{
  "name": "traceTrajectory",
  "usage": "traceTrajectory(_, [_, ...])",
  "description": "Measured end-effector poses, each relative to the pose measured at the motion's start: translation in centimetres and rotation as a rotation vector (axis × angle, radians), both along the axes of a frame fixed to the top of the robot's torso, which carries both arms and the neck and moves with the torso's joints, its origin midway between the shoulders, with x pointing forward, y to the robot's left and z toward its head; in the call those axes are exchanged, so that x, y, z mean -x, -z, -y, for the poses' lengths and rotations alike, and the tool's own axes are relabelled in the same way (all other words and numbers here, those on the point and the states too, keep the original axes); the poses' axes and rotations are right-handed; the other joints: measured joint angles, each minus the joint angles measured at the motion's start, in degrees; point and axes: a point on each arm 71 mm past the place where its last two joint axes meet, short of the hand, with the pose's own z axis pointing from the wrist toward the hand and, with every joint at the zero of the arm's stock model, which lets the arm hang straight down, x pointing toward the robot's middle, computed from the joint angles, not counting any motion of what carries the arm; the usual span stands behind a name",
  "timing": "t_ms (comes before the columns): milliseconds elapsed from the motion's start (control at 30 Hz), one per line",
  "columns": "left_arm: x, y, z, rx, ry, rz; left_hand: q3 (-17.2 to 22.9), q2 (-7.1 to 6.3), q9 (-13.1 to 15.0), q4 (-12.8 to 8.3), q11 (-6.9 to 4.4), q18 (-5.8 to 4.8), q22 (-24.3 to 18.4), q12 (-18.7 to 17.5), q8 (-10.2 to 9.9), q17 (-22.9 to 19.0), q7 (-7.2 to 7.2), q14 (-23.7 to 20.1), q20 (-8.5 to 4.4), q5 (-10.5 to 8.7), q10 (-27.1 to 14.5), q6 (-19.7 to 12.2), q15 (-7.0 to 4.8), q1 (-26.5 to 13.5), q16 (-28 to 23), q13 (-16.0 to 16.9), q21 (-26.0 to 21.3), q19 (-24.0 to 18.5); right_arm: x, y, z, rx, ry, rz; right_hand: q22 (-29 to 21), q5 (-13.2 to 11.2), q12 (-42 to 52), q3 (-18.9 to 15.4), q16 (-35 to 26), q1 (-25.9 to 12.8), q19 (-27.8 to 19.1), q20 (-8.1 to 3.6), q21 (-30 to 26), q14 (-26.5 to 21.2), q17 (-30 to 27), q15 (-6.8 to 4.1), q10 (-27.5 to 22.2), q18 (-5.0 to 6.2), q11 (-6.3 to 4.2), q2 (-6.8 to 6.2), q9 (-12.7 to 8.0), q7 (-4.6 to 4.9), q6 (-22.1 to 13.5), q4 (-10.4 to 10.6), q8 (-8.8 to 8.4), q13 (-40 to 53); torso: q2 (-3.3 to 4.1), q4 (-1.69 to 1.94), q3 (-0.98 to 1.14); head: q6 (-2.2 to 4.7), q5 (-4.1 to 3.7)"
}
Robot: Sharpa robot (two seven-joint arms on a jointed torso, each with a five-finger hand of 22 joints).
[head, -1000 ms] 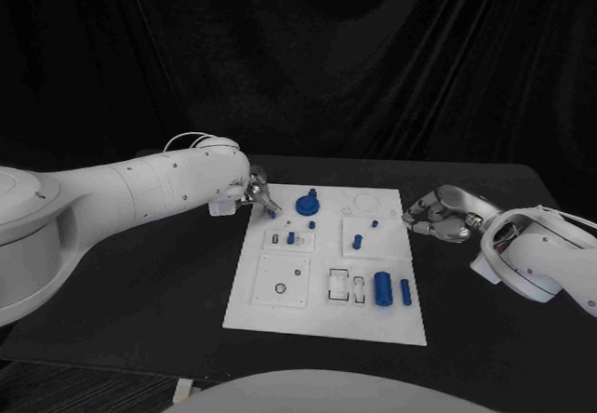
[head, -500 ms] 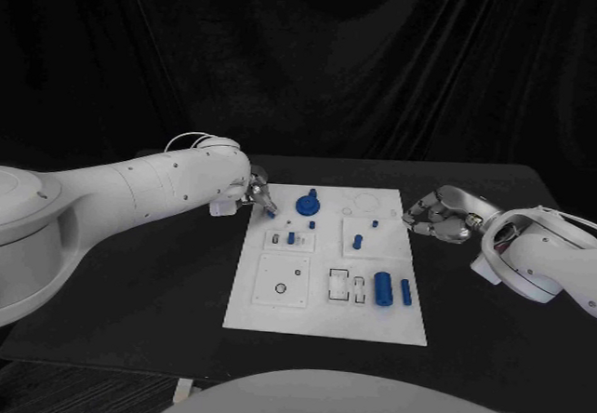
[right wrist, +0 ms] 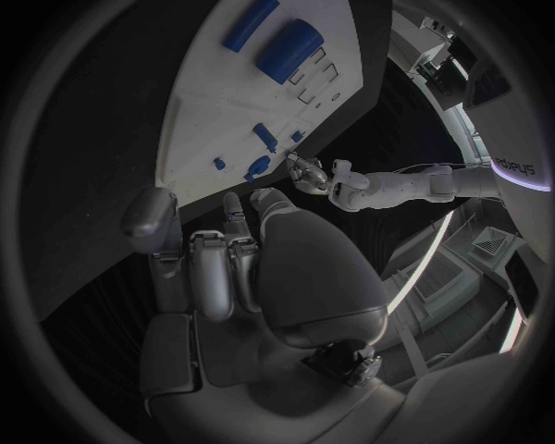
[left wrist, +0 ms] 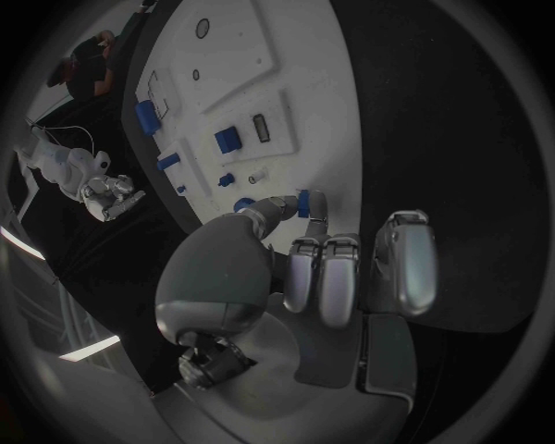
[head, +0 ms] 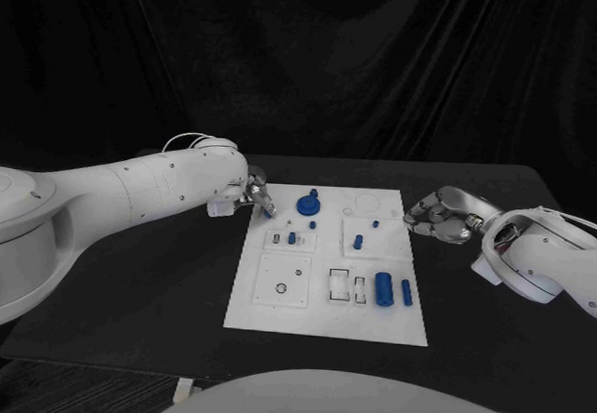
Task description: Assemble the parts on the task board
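Note:
The white task board point(head: 310, 310) lies in the middle of the black table. My left hand point(head: 253, 194) hovers over the board's far left corner and pinches a small blue part point(left wrist: 306, 202) between thumb and a finger, just above the plate point(left wrist: 295, 102). On the board stand a blue round piece with a knob point(head: 308, 204), small blue pegs point(head: 291, 237) point(head: 357, 240), a thick blue cylinder point(head: 384, 289) and a thinner one point(head: 406, 289). My right hand point(head: 440, 215) rests off the board's right edge, fingers curled in with nothing in them point(right wrist: 226, 268).
The black table point(head: 133, 291) stretches wide on both sides of the board. Square white insert plates point(head: 284, 280) with holes sit on the board's left half, and an outlined slot point(head: 342, 285) sits beside the thick cylinder.

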Motion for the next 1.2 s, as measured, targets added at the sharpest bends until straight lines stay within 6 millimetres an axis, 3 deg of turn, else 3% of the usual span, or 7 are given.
traceTrajectory(100, [0.1,-0.1,-0.1,0.013,0.005,0.011,0.0,-0.46,0.6,0.0,0.00,0.00,0.0,0.0,0.7,0.0,-0.28,0.0,0.00,0.80,0.0,0.3,0.00,-0.5,0.0,0.0,0.1,0.0,0.0,0.0,0.0,0.000,0.000,-0.001,0.0,0.0,0.0,0.0,0.0,0.0,0.0,0.00,-0.1,0.0,0.0,0.00,0.0,-0.01,0.00,0.00,0.0,0.00,0.0,0.0,0.00,0.0,0.00,0.01,0.00,0.00,-0.04])
traceTrajectory(433, [1.1,-0.3,-0.1,0.061,0.030,0.036,0.5,-0.67,1.2,0.2,0.00,0.00,0.0,0.0,1.4,0.0,0.02,0.0,-0.22,0.83,0.0,1.2,0.00,-0.7,0.0,0.0,0.4,0.2,0.0,0.1,0.1,0.003,0.003,-0.004,0.0,0.0,0.0,0.2,0.0,0.0,0.0,0.00,-0.1,0.0,0.0,0.00,0.0,0.00,0.00,0.00,0.0,0.00,0.0,-0.2,0.00,0.0,-0.04,0.03,0.01,0.00,-0.18])
traceTrajectory(667, [2.4,-1.4,0.2,0.096,0.030,0.013,2.1,-1.35,1.3,-1.2,-0.19,0.00,0.0,0.0,1.4,0.0,0.04,0.0,-0.42,0.13,-0.2,1.4,0.00,-1.4,0.0,0.0,0.6,0.4,0.0,0.1,0.2,0.005,0.006,-0.006,0.0,0.0,0.0,0.2,0.0,0.0,0.0,0.00,-0.1,0.0,0.0,0.00,0.0,0.00,0.00,0.00,0.0,0.00,0.0,-0.2,0.00,0.0,-0.07,0.04,0.01,0.00,-0.13])
traceTrajectory(933, [4.4,-1.5,0.7,0.097,0.015,-0.047,2.3,-1.35,1.3,-1.0,-0.19,0.00,0.0,0.0,1.4,0.0,0.15,0.0,-0.42,0.12,-0.2,1.5,0.00,-1.4,0.0,0.0,0.6,0.4,0.0,0.1,0.3,0.007,0.010,-0.008,0.0,0.0,0.0,0.2,0.0,0.0,0.0,0.00,-0.1,0.0,0.0,0.00,0.0,0.00,0.00,0.00,0.0,0.00,0.0,-0.2,0.00,0.0,-0.10,0.03,0.01,0.00,-0.07])
traceTrajectory(1200, [5.1,-1.5,0.9,0.088,-0.006,-0.065,2.3,-1.26,1.3,-1.0,-0.20,-0.01,0.0,0.0,1.4,0.0,0.25,0.0,-0.42,0.11,-0.2,1.6,0.00,-1.8,0.0,0.0,0.6,0.4,0.1,0.2,0.3,0.007,0.010,-0.011,0.0,0.0,0.0,0.1,0.0,0.0,0.0,0.00,-0.1,0.0,0.0,0.00,0.0,0.00,0.00,0.00,0.0,0.00,0.0,-0.2,0.00,0.0,-0.13,-0.01,0.03,0.00,0.23])
